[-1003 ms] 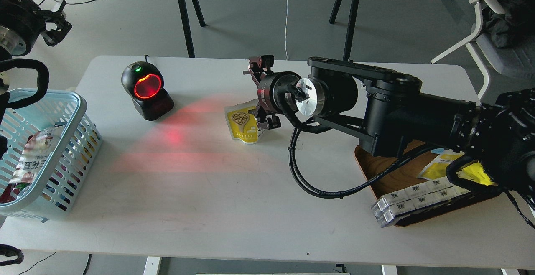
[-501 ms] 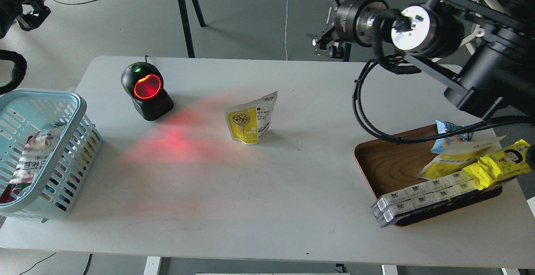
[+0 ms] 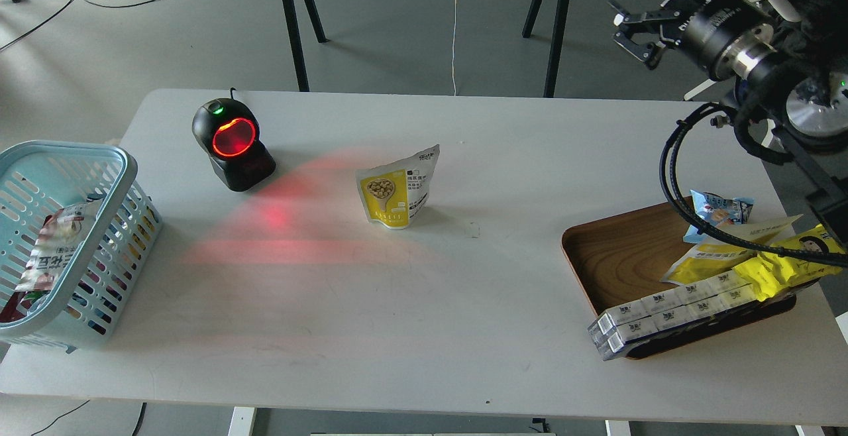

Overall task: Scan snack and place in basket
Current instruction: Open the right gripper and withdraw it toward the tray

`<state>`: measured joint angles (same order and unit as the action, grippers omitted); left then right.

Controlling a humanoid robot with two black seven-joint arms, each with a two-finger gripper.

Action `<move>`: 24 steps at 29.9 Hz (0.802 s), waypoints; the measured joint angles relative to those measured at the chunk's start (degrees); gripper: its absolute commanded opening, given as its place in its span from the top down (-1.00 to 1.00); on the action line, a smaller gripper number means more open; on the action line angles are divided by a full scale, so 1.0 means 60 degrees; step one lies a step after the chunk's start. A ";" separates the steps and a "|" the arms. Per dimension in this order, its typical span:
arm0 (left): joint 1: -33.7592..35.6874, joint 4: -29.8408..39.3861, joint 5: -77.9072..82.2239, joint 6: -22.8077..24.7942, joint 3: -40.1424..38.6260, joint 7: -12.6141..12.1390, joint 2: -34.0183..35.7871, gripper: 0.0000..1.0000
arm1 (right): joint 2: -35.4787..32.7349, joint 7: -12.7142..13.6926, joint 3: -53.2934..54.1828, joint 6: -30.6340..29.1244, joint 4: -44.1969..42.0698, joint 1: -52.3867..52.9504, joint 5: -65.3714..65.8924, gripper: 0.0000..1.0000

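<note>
Withdrawn since the earlier frames, the right gripper (image 3: 633, 28) now hangs beyond the bench's (image 3: 424, 330) far right corner, jaws spread and empty; the left arm has gone from view. Leftmost sits the basket (image 3: 99, 151). Mid-bench, the snack (image 3: 399, 187) stands beside the scanner (image 3: 232, 144).

White table (image 3: 397, 303) carries scanner (image 3: 233, 144), snack (image 3: 399, 187), basket (image 3: 63, 158), tray (image 3: 629, 257).

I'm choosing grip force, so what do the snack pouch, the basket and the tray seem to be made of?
The snack: thin printed plastic film, probably; it stands creased and curled. The basket: light blue moulded plastic, with slotted walls and a rolled rim. The tray: brown wood or wood-look laminate; grain lines show, with a smooth dark rim.
</note>
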<state>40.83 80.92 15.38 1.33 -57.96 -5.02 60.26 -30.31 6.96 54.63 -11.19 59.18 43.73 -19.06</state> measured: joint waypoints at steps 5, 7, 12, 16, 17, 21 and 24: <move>-0.0024 0.0672 0.0000 0.0216 0.0491 0.0020 0.0964 -1.00 | 0.0111 -0.0088 0.0628 -0.0514 -0.0044 -0.0913 -0.0001 -0.94; -0.0044 0.1142 0.0002 0.0540 0.0793 0.0033 0.1597 -1.00 | 0.0113 -0.0091 0.0659 -0.0557 -0.0044 -0.1070 -0.0001 -0.94; -0.0041 0.2226 0.0346 0.1355 0.1624 0.0086 0.3338 -1.00 | 0.0105 -0.0087 0.0660 -0.0532 -0.0197 -0.1249 0.0018 -0.94; 0.0029 0.2580 0.2610 0.2066 0.1772 0.0190 0.3832 -1.00 | 0.0100 -0.0062 0.0607 -0.0564 -0.0524 -0.1294 0.0025 -0.94; 0.0035 0.2608 0.3416 0.2225 0.1772 0.0253 0.3822 -1.00 | 0.0099 -0.0056 0.0585 -0.0593 -0.0616 -0.1309 0.0026 -0.94; 0.0048 0.2781 0.6256 0.2464 0.1805 0.0620 0.3213 -1.00 | 0.0100 -0.0048 0.0540 -0.0648 -0.0765 -0.1340 0.0027 -0.94; 0.0048 0.3181 0.8305 0.2486 0.1824 0.0728 0.2460 -1.00 | 0.0100 -0.0047 0.0533 -0.0648 -0.0833 -0.1353 0.0050 -0.94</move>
<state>41.12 100.01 65.21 16.24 -47.02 -0.66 75.02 -29.71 6.68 57.83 -15.07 54.18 35.62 -18.76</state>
